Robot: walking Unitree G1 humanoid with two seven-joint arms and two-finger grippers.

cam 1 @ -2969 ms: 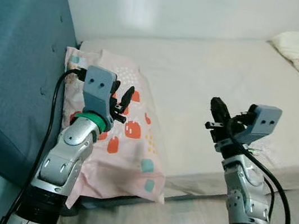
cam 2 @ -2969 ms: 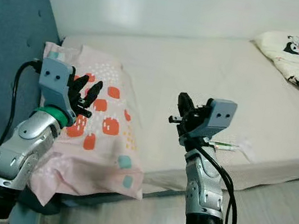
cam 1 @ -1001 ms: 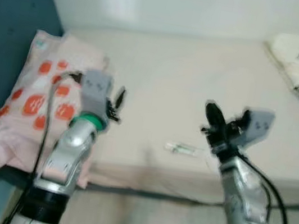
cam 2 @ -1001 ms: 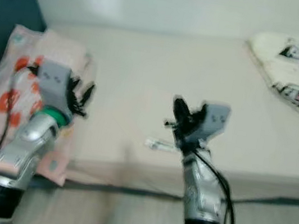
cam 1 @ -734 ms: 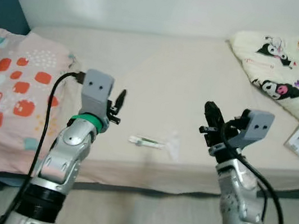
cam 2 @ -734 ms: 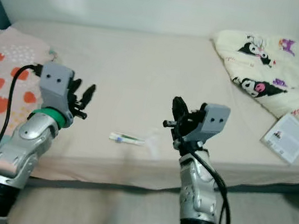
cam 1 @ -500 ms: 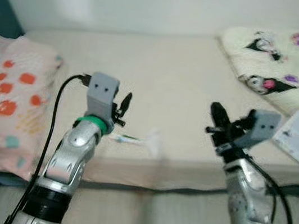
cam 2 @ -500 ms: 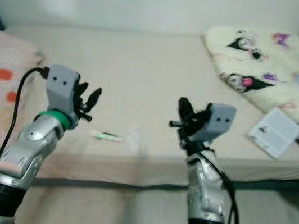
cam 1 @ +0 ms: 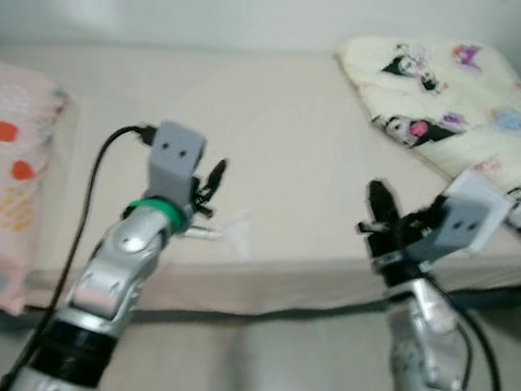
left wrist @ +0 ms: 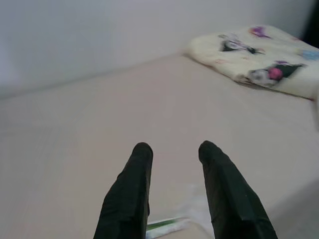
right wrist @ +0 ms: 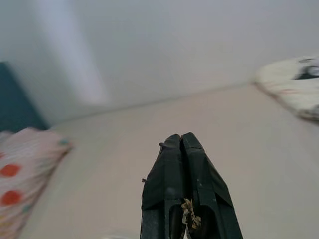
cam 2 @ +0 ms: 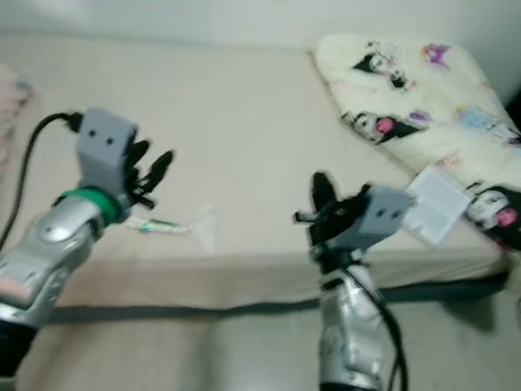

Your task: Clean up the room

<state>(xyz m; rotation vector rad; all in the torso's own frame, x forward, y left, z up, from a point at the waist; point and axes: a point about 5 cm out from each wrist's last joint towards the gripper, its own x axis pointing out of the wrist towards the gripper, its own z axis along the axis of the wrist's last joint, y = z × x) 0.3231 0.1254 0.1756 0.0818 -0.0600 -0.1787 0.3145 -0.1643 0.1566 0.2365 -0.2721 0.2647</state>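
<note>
Two claws; view swung right.

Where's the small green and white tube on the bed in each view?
Left eye view: green and white tube beside the left tool.
Right eye view: on the mattress.
Left wrist view: between the open fingers.
Right wrist view: cannot make it out.
Shared landmark: cartoon blanket.
</note>
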